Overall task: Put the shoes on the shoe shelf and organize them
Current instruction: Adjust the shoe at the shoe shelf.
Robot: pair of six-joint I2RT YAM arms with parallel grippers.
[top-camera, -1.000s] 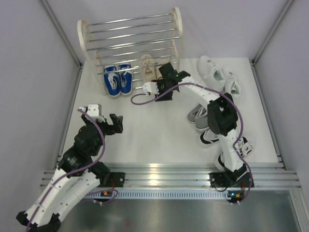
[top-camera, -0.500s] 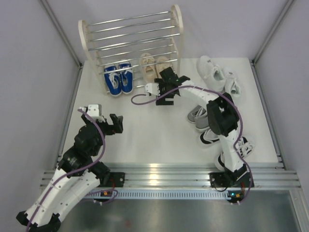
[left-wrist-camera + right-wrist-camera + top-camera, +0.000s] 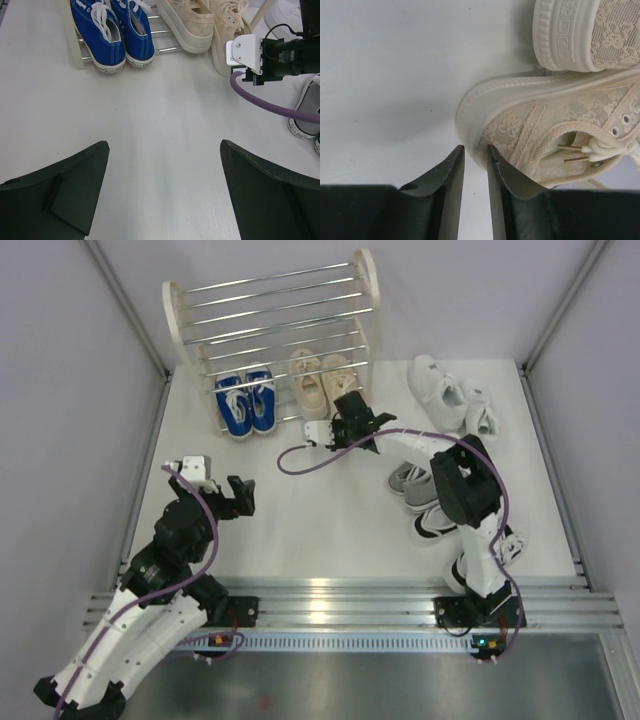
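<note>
The shoe shelf [image 3: 270,310] stands at the back. On its lowest rods sit the blue shoes [image 3: 245,405] and the beige pair [image 3: 305,380]. The right beige shoe [image 3: 545,125] lies tilted, with its heel toward my right gripper [image 3: 476,148]. That gripper's jaws stand close together with a narrow gap, their tips at the heel; whether they pinch it does not show. My left gripper [image 3: 165,150] hovers open and empty over the table, well short of the shelf. White shoes [image 3: 440,390], grey shoes [image 3: 408,480] and black-and-white shoes [image 3: 432,523] lie on the table on the right.
The right arm's purple cable [image 3: 300,462] loops over the table in front of the shelf. Grey walls close in both sides. A metal rail [image 3: 330,605] runs along the near edge. The upper shelf rods [image 3: 270,285] carry nothing.
My right gripper has barely moved and is still at the shelf, with the second beige shoe beside the first. Its jaws went wide and have since narrowed. The left arm has not moved.
</note>
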